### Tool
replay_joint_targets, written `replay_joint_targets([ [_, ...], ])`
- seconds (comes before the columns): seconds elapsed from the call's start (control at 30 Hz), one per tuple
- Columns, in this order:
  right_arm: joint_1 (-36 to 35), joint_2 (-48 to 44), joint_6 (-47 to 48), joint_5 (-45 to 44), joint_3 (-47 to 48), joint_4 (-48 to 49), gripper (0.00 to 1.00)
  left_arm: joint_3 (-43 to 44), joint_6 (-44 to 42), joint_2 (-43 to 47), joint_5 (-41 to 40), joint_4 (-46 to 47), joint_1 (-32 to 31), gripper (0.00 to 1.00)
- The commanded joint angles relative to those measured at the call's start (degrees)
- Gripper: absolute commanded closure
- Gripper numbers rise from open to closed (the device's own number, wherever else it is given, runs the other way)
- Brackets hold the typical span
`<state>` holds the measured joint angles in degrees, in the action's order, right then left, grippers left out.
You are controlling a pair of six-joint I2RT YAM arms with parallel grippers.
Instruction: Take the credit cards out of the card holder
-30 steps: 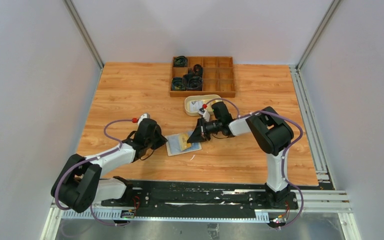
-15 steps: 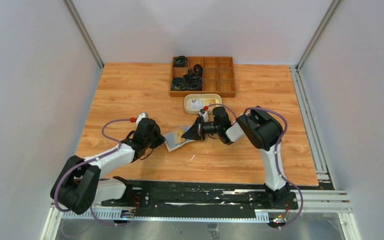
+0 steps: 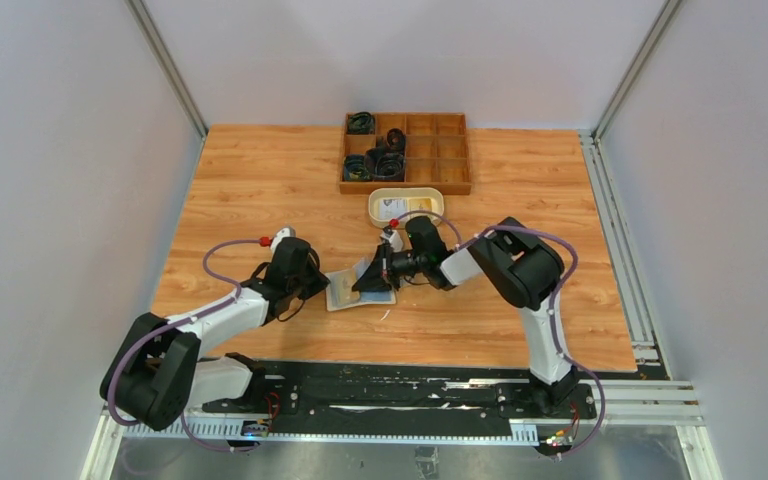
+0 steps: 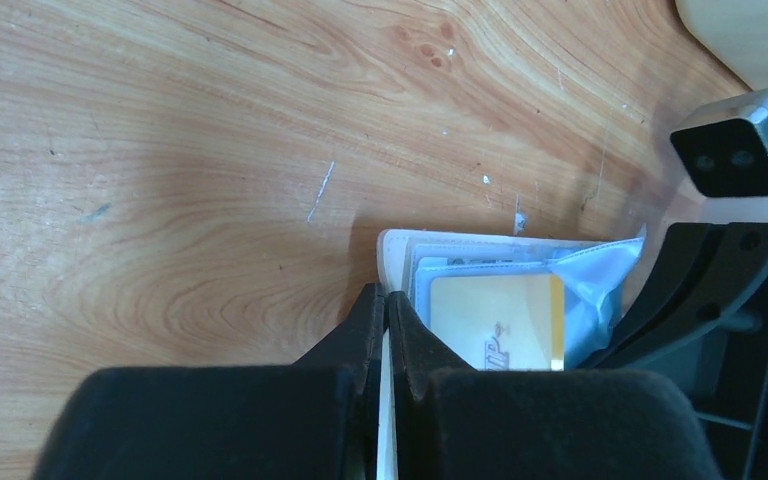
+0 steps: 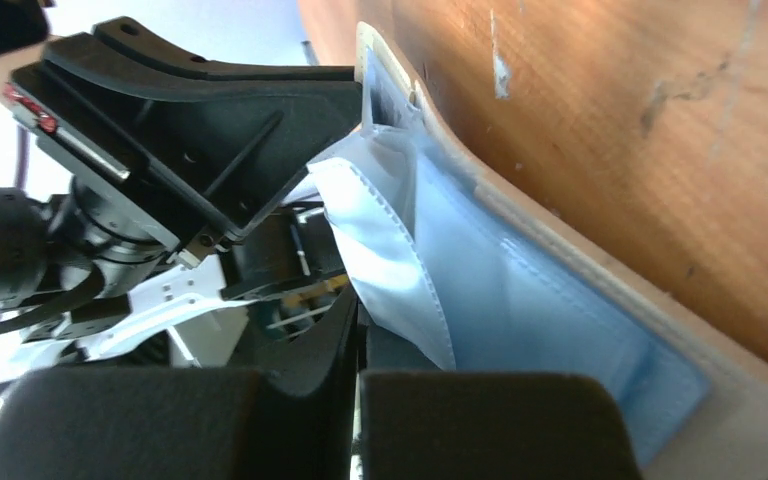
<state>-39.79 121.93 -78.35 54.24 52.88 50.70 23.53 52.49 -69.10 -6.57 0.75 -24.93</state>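
The beige card holder lies open on the table between my two grippers. My left gripper is shut on its beige left edge, as the left wrist view shows. That view also shows the card holder with a yellow card in a pale blue pocket. My right gripper is shut on a lifted pale blue inner leaf of the card holder; its fingertips are closed. No pale blue-grey credit card shows clearly in the holder.
A cream oval dish behind the right gripper holds a pale card. A wooden compartment tray with black cable coils stands at the back. The left gripper's black body fills the right wrist view's upper left.
My right gripper has moved left towards the left gripper. The card holder is still bunched up, one leaf lifted. The left arm has barely moved.
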Motion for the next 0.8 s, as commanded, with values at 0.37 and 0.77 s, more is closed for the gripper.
replay_joint_targets([
  [0.37,-0.74,-16.39,48.40,-15.37,14.35,-65.93,1.00,-0.24,-0.19,1.21,-0.02,0.45,-0.30,1.00],
  [0.77,5.11,-22.34,48.37,-10.63,10.12,-59.81,1.00,-0.19,-0.89,2.20,-0.92,-0.49,-0.24,1.00],
])
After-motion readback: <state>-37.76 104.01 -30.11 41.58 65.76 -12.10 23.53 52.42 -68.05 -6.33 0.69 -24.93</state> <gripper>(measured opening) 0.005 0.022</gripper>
